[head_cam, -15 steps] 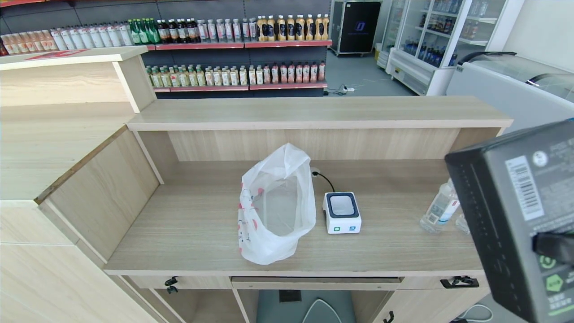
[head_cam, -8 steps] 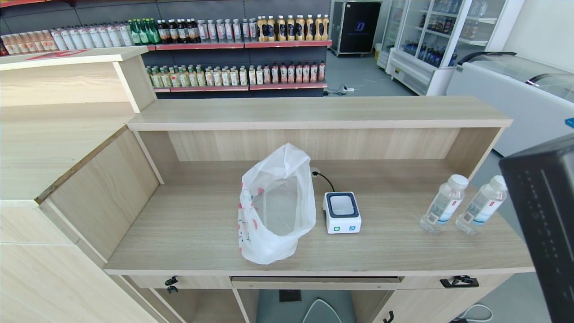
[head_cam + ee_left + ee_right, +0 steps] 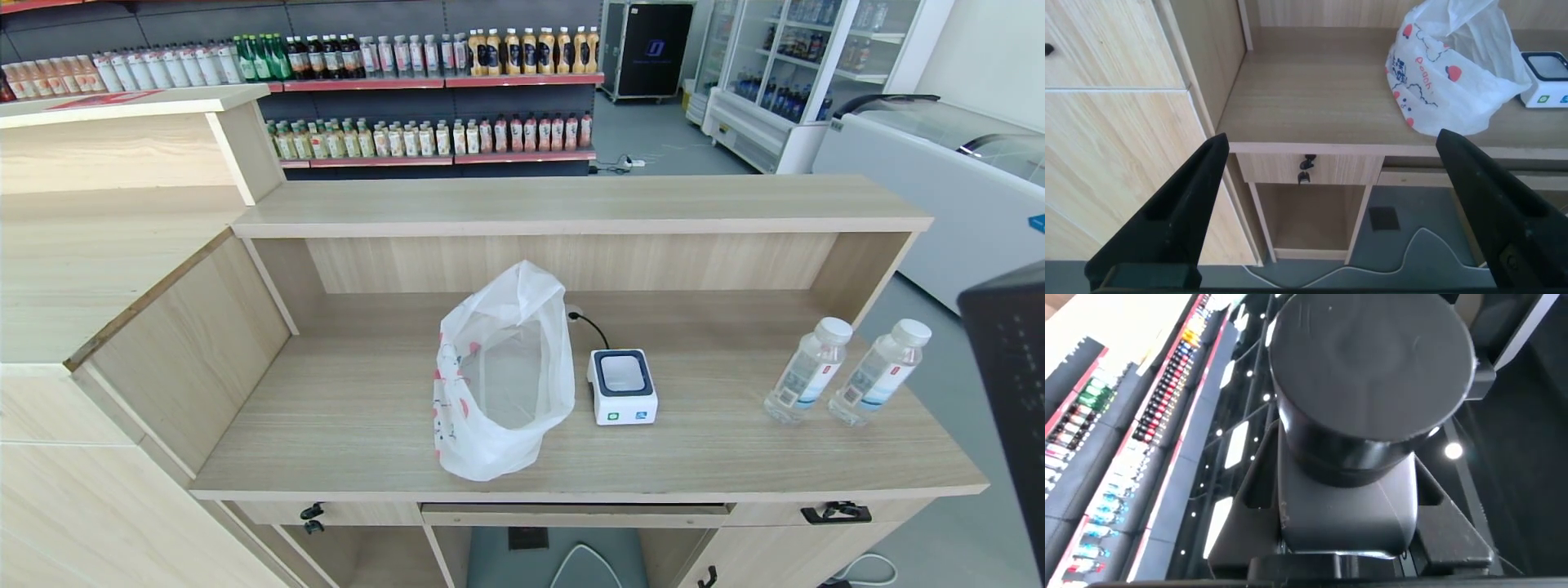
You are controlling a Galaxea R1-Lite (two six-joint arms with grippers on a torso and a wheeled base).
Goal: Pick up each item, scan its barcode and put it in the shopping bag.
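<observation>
Right arm [image 3: 1008, 392] has slid out toward the right edge, uncovering both bottles. Head view: near bottle [image 3: 804, 371] and far bottle [image 3: 878, 374] stand upright, just beside each other, at the worktop's [image 3: 343, 425] right end; shopping bag [image 3: 500, 384] sits mid-worktop, scanner [image 3: 622, 386] just beside it. Left wrist view: left gripper [image 3: 1331, 139], jaws spread and empty, is held high off the front left corner, bag between it and the bottles. Right wrist view: right gripper is closed on a black item. Judgement: right arm is nearer; the vertical long axis calls for a side approach.
</observation>
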